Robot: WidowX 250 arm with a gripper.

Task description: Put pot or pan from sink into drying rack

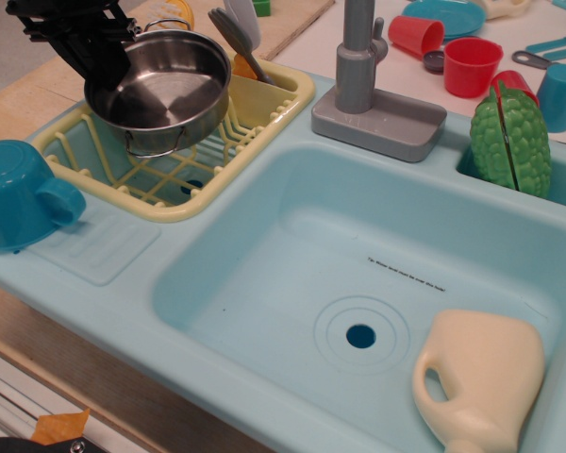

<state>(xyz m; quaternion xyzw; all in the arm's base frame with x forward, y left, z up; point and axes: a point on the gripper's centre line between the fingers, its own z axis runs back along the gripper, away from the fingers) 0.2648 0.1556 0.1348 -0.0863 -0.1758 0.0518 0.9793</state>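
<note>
While the black gripper [102, 58] is clamped on its left rim, jaws closed around the metal, the stainless-steel pan [165, 90] is held tilted over the yellow drying rack [160, 179] at upper left of the frame, apparently so it can be lowered onto the ribs, clear of the blue sink [292, 245] at centre.

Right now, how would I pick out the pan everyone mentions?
Find the pale yellow drying rack left of the grey faucet. Above it, the black end effector holds the pan: shallow, round, shiny steel with wire loop handles, the only metal vessel among plastic pieces.
</note>
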